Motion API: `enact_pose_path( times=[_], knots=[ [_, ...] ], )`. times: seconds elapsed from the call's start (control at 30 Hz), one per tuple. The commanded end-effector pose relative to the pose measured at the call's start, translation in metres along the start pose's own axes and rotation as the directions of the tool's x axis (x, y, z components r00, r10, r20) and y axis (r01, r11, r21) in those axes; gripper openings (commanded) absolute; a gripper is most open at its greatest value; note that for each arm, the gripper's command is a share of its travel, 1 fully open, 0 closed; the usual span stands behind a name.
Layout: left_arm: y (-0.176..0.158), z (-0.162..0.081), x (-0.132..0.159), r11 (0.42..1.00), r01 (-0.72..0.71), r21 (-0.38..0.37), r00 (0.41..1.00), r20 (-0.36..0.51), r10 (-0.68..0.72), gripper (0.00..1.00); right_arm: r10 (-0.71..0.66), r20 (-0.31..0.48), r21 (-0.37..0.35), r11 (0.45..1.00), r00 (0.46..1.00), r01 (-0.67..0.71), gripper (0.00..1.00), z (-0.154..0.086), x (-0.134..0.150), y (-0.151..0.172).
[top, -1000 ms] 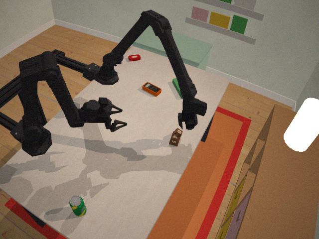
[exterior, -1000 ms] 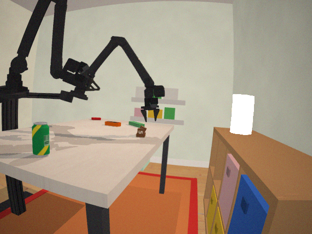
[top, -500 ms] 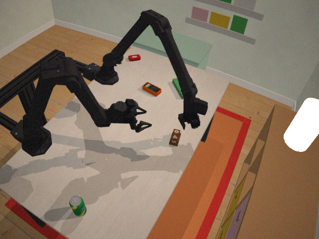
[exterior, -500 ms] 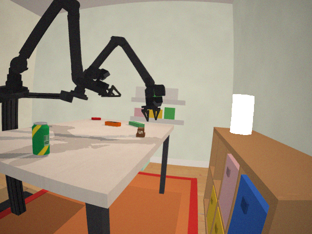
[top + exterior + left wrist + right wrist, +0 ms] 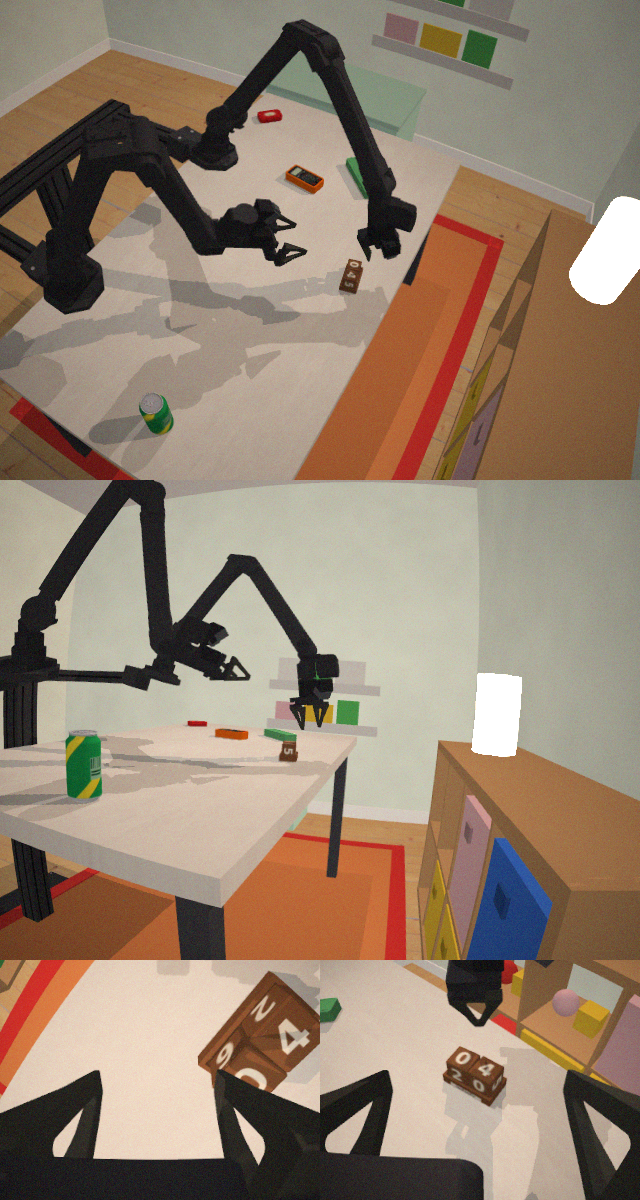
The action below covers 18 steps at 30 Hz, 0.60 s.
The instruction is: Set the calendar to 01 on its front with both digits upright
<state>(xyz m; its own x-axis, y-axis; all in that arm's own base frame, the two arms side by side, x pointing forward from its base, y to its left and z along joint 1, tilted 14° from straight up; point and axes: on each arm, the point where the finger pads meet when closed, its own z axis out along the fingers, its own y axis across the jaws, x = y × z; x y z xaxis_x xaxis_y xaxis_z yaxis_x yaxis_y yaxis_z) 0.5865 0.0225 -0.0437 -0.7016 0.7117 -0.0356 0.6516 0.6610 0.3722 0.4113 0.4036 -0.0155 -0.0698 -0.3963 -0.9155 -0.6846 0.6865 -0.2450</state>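
Observation:
The calendar (image 5: 351,275) is a brown wooden tray holding two cubes, near the table's edge by the rug. Its cube tops read 0 and 4, and both cubes sit flat. In the right wrist view (image 5: 475,1074) the side below the tops reads 2 and 0. My left gripper (image 5: 378,252) hangs a little above and beside the calendar, fingers pointing down, partly open and empty. In the left wrist view the calendar (image 5: 267,1036) lies off to the right of the fingers. My right gripper (image 5: 289,238) is wide open and empty, raised over the table's middle.
An orange multimeter (image 5: 304,178), a green block (image 5: 356,175) and a red item (image 5: 269,115) lie at the back of the table. A green can (image 5: 156,413) stands near the front corner. A wooden cabinet (image 5: 568,361) stands beyond the rug.

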Motion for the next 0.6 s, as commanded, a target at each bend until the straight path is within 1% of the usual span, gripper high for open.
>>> enact_pose_path(
  times=[0.0,0.03,0.1,0.13,0.17,0.2,0.3,0.37,0.4,0.47,0.53,0.57],
  knots=[
    [-0.025,0.014,-0.006,0.985,-0.165,0.041,0.986,-0.012,0.166,0.64,-0.004,0.049,0.007,1.000,0.999,0.003,1.00,0.010,-0.024,-0.003],
    [-0.038,0.017,0.000,0.972,-0.224,0.063,0.974,-0.019,0.226,0.64,-0.004,0.049,0.007,1.000,0.999,0.003,1.00,0.010,-0.024,-0.003],
    [-0.038,0.017,0.000,0.972,-0.224,0.063,0.974,-0.019,0.226,0.64,-0.004,0.049,0.007,1.000,0.999,0.003,1.00,0.010,-0.024,-0.003],
    [-0.040,0.016,-0.003,0.958,-0.281,0.064,0.959,-0.011,0.282,0.64,-0.004,0.049,0.007,1.000,0.999,0.003,1.00,0.010,-0.024,-0.003],
    [-0.052,0.017,0.000,0.933,-0.352,0.080,0.935,-0.006,0.353,0.64,0.001,0.036,0.005,1.000,0.999,-0.002,1.00,0.006,-0.018,-0.002],
    [-0.058,0.018,0.003,0.910,-0.403,0.097,0.914,-0.004,0.405,0.64,0.001,0.036,0.005,1.000,0.999,-0.002,1.00,0.006,-0.018,-0.002],
    [-0.065,0.023,0.021,0.865,-0.482,0.141,0.873,0.000,0.487,0.64,0.001,0.036,0.005,1.000,0.999,-0.002,1.00,0.006,-0.018,-0.002],
    [-0.065,0.027,0.033,0.851,-0.500,0.164,0.862,-0.001,0.507,0.64,0.001,0.036,0.005,1.000,0.999,-0.002,1.00,0.006,-0.018,-0.002],
    [-0.059,0.025,0.028,0.849,-0.506,0.154,0.859,0.004,0.511,0.64,0.001,0.036,0.005,1.000,0.999,-0.002,1.00,0.006,-0.018,-0.002],
    [-0.062,0.026,0.032,0.841,-0.514,0.167,0.854,0.009,0.520,0.64,0.001,0.036,0.005,1.000,0.999,-0.002,1.00,0.006,-0.018,-0.002],
    [-0.066,0.027,0.036,0.849,-0.499,0.176,0.863,0.003,0.506,0.64,0.001,0.036,0.005,1.000,0.999,-0.002,1.00,0.006,-0.018,-0.002],
    [-0.064,0.027,0.034,0.855,-0.490,0.169,0.868,0.004,0.497,0.64,0.001,0.036,0.005,1.000,0.999,-0.002,1.00,0.006,-0.018,-0.002]
  ],
)
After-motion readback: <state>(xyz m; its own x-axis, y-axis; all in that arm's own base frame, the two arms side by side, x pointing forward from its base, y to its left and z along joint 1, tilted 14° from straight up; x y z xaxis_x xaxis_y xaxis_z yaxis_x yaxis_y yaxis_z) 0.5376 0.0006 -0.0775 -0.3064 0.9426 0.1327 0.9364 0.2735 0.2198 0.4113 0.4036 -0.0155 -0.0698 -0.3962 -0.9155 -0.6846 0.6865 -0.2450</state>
